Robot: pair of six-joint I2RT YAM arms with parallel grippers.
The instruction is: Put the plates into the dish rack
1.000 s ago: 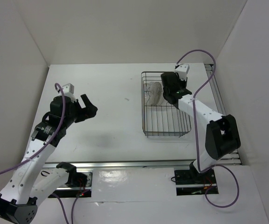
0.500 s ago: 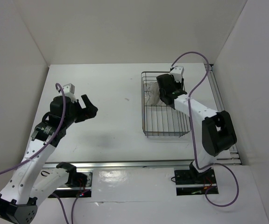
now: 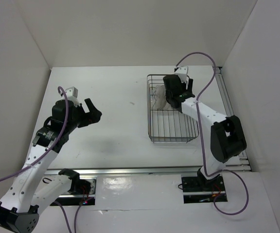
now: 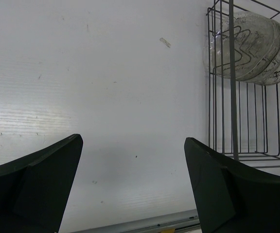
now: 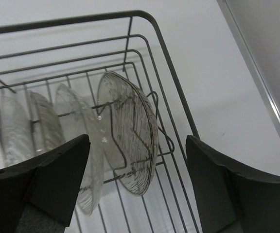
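Observation:
The dish rack (image 3: 174,141), a dark wire basket, sits on the right half of the white table. Several translucent plates (image 3: 159,97) stand on edge between its prongs at the far end. In the right wrist view the nearest plate (image 5: 128,131) is smoky and leans against a wire prong, with clearer plates (image 5: 77,141) behind it. My right gripper (image 3: 172,95) (image 5: 136,138) hovers over that end of the rack, open, its fingers apart on either side of the smoky plate without touching it. My left gripper (image 3: 92,110) (image 4: 132,140) is open and empty over bare table at the left. It sees the rack (image 4: 232,97) and plates (image 4: 247,46) from the side.
A metal rail (image 3: 230,107) runs along the table's right edge beside the rack, and another (image 3: 145,171) along the near edge. White walls enclose the table on three sides. A purple cable (image 3: 198,56) loops above the right arm.
The right gripper has gone from shut to open, letting go of the smoky plate, which now stands in the rack. It has shifted slightly left. The left arm has not moved.

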